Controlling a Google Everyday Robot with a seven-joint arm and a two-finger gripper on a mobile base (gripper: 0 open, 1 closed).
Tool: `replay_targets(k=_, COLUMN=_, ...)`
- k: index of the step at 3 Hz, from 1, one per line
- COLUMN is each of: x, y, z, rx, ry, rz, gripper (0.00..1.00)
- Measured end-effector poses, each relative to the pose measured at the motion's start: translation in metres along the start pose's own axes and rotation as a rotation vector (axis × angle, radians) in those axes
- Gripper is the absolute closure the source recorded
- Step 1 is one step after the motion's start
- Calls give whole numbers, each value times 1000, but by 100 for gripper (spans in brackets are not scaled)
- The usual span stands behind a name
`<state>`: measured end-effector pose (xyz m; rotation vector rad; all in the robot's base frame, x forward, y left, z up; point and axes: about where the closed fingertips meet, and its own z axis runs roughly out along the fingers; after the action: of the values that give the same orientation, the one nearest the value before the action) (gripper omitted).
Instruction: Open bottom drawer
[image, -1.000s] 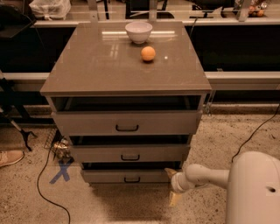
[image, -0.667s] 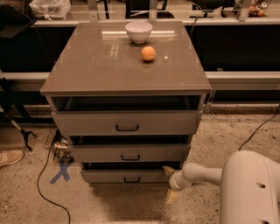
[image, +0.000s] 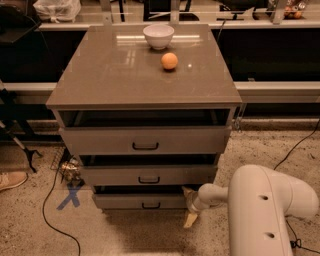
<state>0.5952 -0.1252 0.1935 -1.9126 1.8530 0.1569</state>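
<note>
The bottom drawer (image: 135, 201) is the slimmest grey-taupe front at the foot of the cabinet, with a small black bar handle (image: 151, 205). It stands pulled out a little, with a dark gap above its front. My gripper (image: 188, 206) is low near the floor at the right end of that front, to the right of the handle. Its two pale fingers are spread, one fingertip (image: 186, 191) up by the drawer's top right corner and the other down towards the floor. It holds nothing. My white arm (image: 265, 215) fills the lower right.
The middle drawer (image: 149, 175) and the top drawer (image: 145, 140) also stand slightly out. A white bowl (image: 158, 36) and an orange (image: 169, 61) sit on the cabinet top. Cables and blue tape (image: 69, 197) lie on the floor at left; a shoe (image: 11, 180) is at far left.
My gripper has moved a little left, closer to the right end of the bottom drawer front, and my arm takes up more of the view. The drawers look unchanged.
</note>
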Motion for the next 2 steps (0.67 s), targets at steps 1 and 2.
replay_targets(k=1, x=4, y=-7, z=20, rx=0, ry=30, rz=34, gripper=0)
replay_targets(k=2, x=8, y=-8, z=32, rx=-3, ry=44, rz=63, gripper=16)
